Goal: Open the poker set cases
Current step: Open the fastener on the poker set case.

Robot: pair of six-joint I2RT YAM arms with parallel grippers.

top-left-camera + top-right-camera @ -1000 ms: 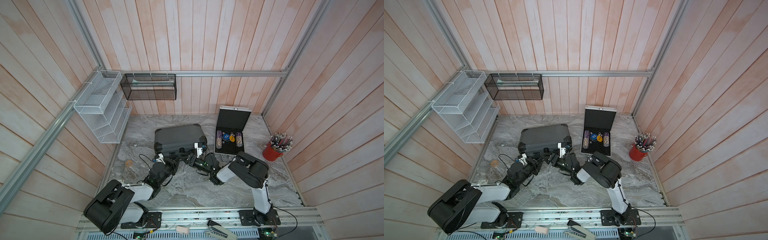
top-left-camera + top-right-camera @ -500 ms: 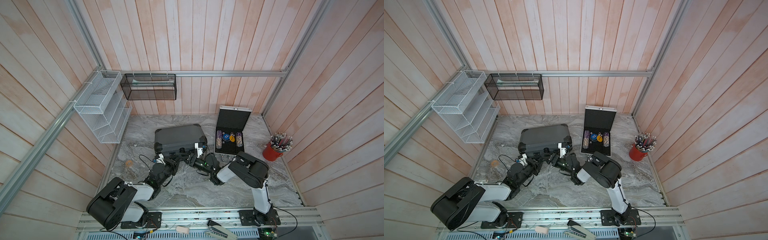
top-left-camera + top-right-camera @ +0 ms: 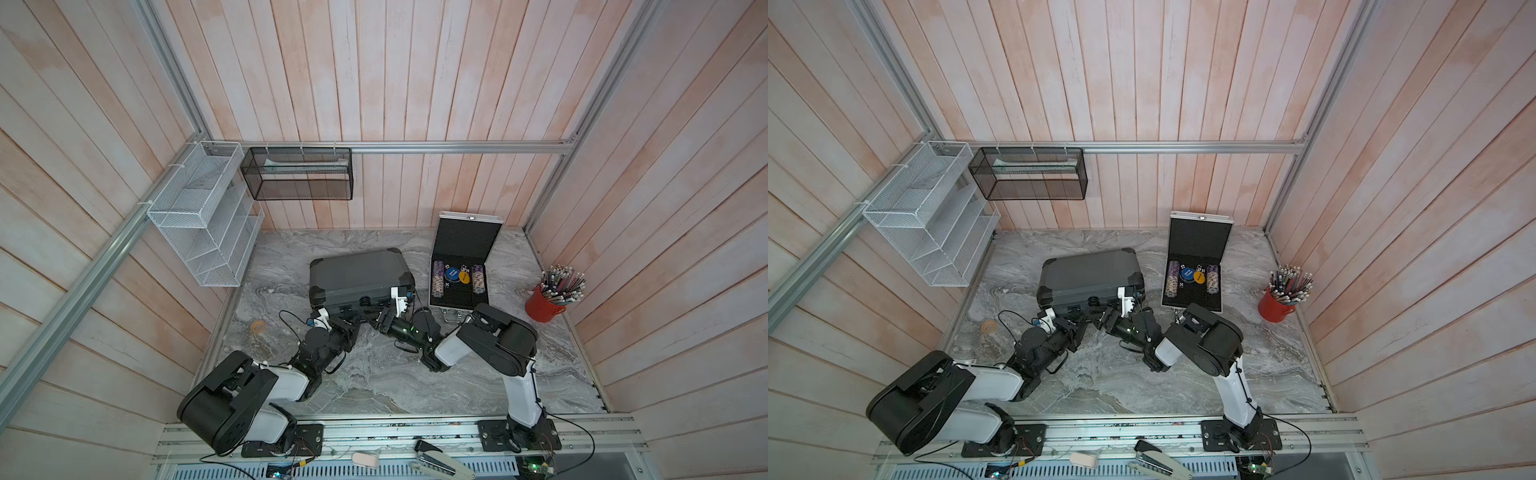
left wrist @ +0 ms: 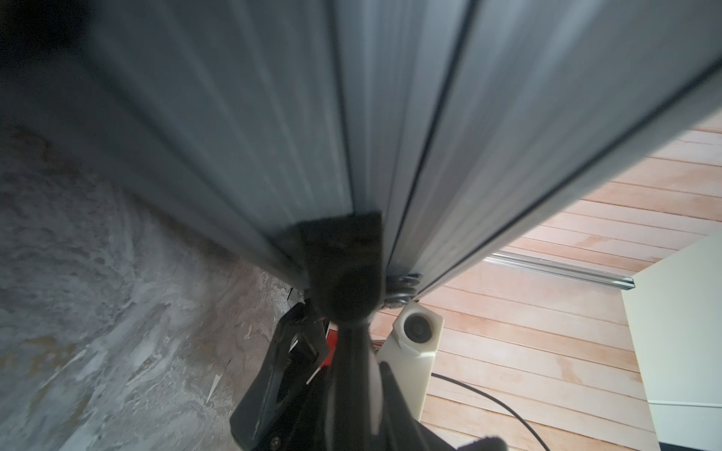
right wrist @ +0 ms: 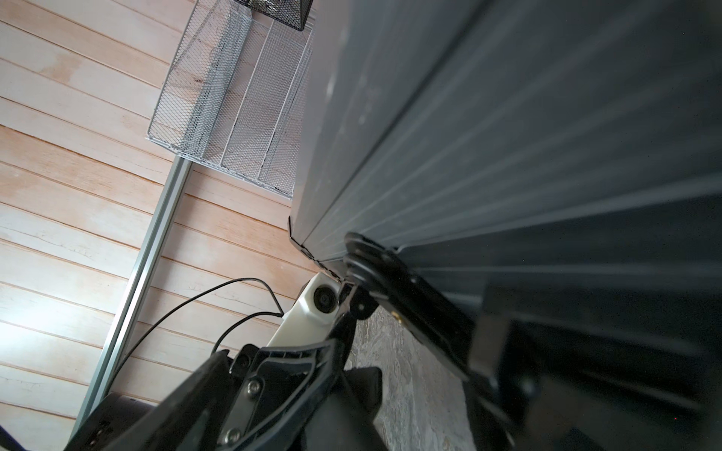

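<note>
The larger dark grey case [image 3: 357,272] [image 3: 1088,272] lies closed in the middle of the marble table [image 3: 374,386]. The smaller silver case [image 3: 461,291] stands open to its right, lid [image 3: 467,237] up, with chips inside. Both grippers meet at the dark case's front edge by its handle. My left gripper [image 3: 353,316] [image 3: 1079,319] [image 4: 353,312] is shut, its tip against a black latch [image 4: 344,242] on the seam. My right gripper [image 3: 383,318] [image 3: 1104,316] [image 5: 410,382] is open beside the handle mount [image 5: 390,281], with bare table between its fingers.
A red cup of pencils [image 3: 548,303] stands at the right edge. A white wire rack [image 3: 203,224] and a black mesh basket [image 3: 297,174] hang on the walls. A tape roll [image 3: 258,327] lies at the left. A stapler [image 3: 440,457] rests on the front rail.
Both grippers stay at the dark case's front edge. The left arm's rear link has shifted slightly; the cases have not moved.
</note>
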